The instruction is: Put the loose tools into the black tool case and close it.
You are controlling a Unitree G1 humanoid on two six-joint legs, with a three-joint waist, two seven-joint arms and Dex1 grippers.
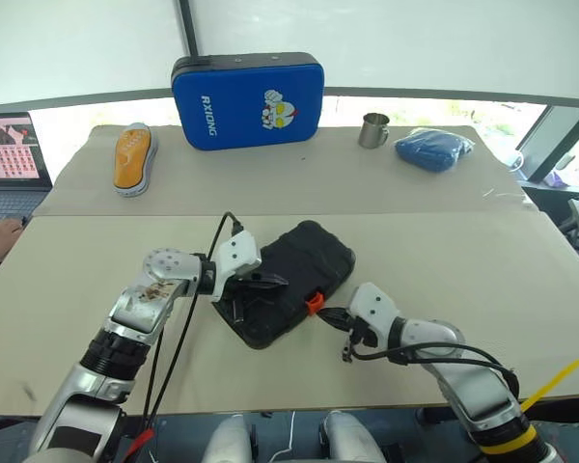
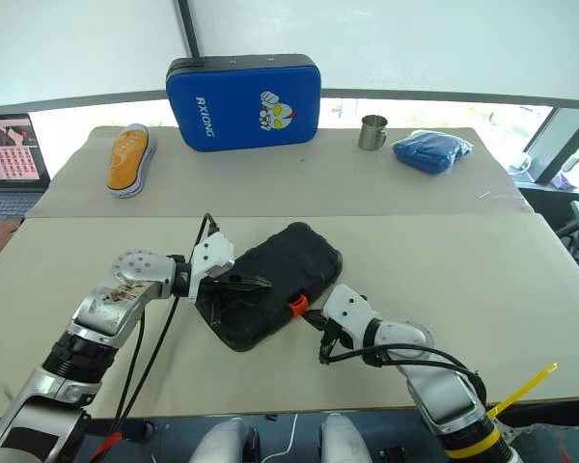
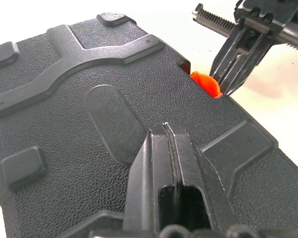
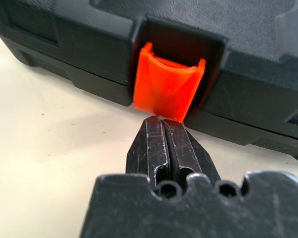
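Now the black tool case (image 1: 291,280) lies near the front edge of the beige table (image 1: 482,289), set at a slant, its ribbed lid up. The left gripper (image 3: 165,130) has its two black fingers pressed tight together with nothing between them, tips resting on the textured lid. The right gripper (image 4: 164,121) is likewise closed and empty, its joined tips touching the lower lip of the orange latch (image 4: 166,87) on the case's front wall; the latch flap stands slightly out from its recess. Farther back on the table a blue cartoon-printed case (image 1: 248,100) stands upright, with an orange shoe insole (image 1: 133,157), a metal mug (image 1: 372,130) and a bundled blue cloth (image 1: 432,149) alongside
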